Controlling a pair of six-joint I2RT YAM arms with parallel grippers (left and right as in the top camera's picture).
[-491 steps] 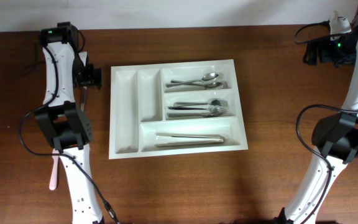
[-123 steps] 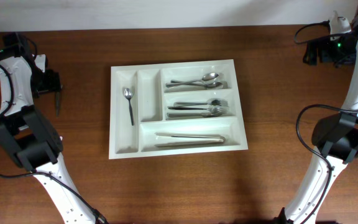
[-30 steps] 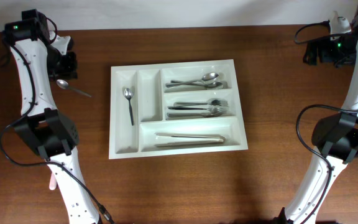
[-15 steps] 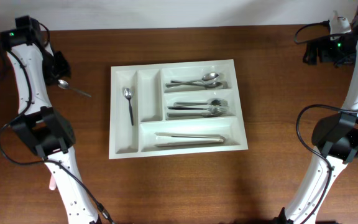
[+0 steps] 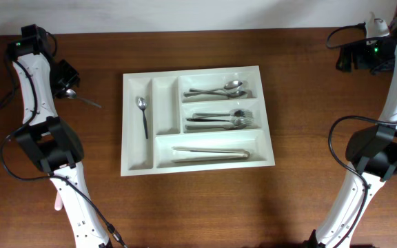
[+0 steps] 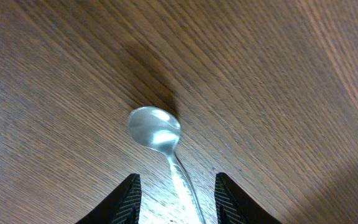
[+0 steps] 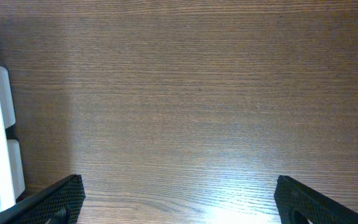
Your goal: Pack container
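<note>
**Left arm.** Stands at the table's (image 5: 198,207) left edge. It reaches up towards the far side, and its wrist is turned in towards the container.

**Left gripper** (image 5: 66,81). Points down over a loose spoon (image 5: 81,98) lying on the bare wood.
- Jaws: partly apart, at a narrow-to-middling spread.
- In the left wrist view the two black fingertips (image 6: 128,198) stand one on each side of the spoon's handle. Wood shows in the gap on both sides.
- The spoon's bowl lies just ahead of the tips.
- Nothing is held, and no contact with the spoon can be made out.

**Right arm.** Stands at the table's right edge and stretches to the far right corner, well apart from the container.

**Right gripper** (image 7: 179,202). Fingers spread wide, one at each lower corner of the wrist view. Only wood grain lies between them, and nothing is held or touched.

**Container** (image 5: 267,117). White tray, flat on the table's middle, between the two arms. Its near edge also shows at the left of the right wrist view.
- Leftmost upright compartment: a small spoon (image 5: 143,116).
- Top long compartment: spoons (image 5: 219,89).
- Middle long compartment: forks (image 5: 222,120).
- Bottom long compartment: long metal pieces (image 5: 209,153), kind not clear.

**Loose spoon.** Lies left of the container, apart from it. Its handle slants towards the tray.
</note>
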